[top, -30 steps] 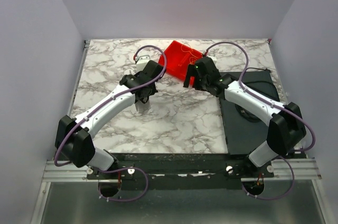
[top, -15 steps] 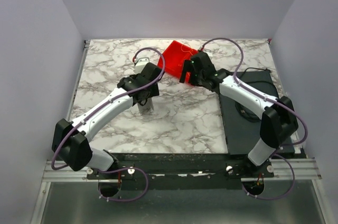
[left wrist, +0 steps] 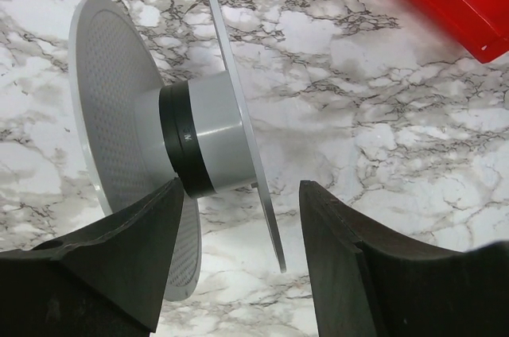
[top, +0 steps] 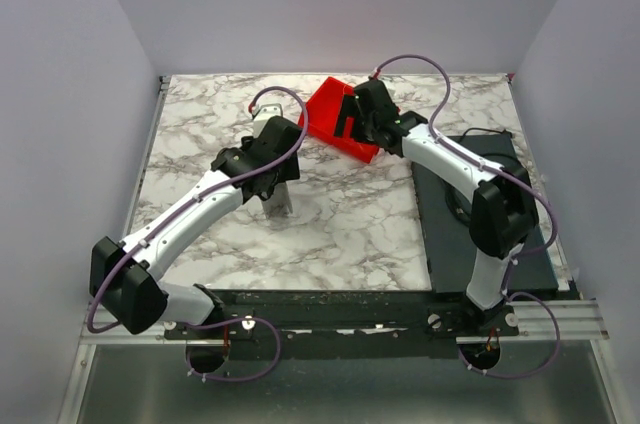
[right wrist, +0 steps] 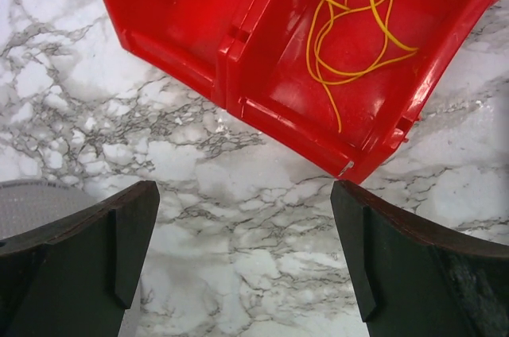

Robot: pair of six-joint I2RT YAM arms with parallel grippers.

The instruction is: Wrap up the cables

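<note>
From above, the left gripper (top: 276,182) hangs over a gray spool (top: 280,202) standing on the marble table (top: 340,229). The right gripper (top: 347,120) reaches over the red bin (top: 322,104) at the far side.

At the left wrist, the fingers (left wrist: 119,265) stand apart. One thin flange of the spool runs down between them, clear of one finger; whether the other touches the hub I cannot tell.

At the right wrist, the fingers (right wrist: 421,265) are spread wide above the marble, holding nothing. The cables (right wrist: 350,27), a loose yellow tangle, lie in one of the bin's two compartments.
</note>
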